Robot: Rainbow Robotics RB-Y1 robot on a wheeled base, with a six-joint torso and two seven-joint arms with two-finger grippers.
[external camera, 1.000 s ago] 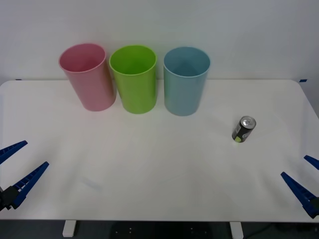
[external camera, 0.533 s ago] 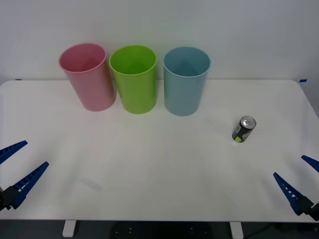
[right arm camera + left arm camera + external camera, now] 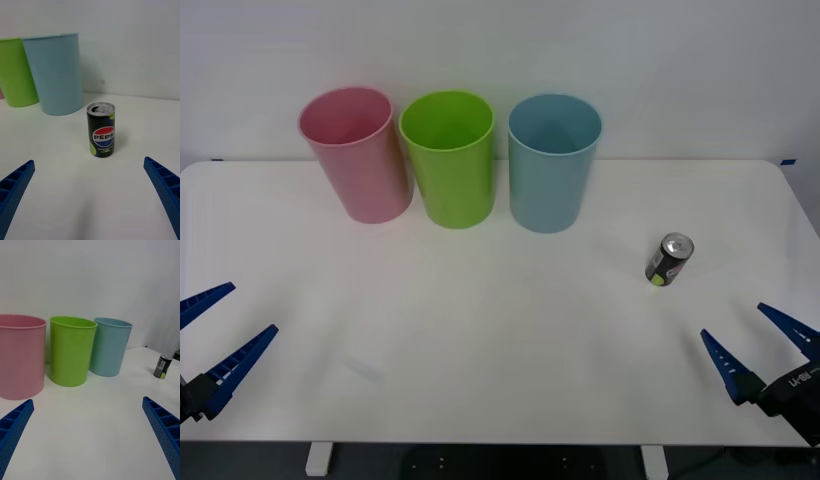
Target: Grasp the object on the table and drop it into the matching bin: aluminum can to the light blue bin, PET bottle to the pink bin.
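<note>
Two blue fingers of the right gripper (image 3: 758, 341) are spread wide and hold nothing. It sits low at the near right edge of the table (image 3: 480, 340), with the aluminum can (image 3: 669, 260) up at about 11 o'clock from it. In its wrist view the can (image 3: 101, 129) stands upright between the open fingers but farther off, so the gripper seems lined up to reach it. The light blue bin (image 3: 553, 162) stands at about 10 o'clock from the can, near the back wall, beside a lime-green bin (image 3: 448, 158) and the pink bin (image 3: 357, 152). The left gripper (image 3: 215, 338) waits at the near left edge, also spread open and empty.
</note>
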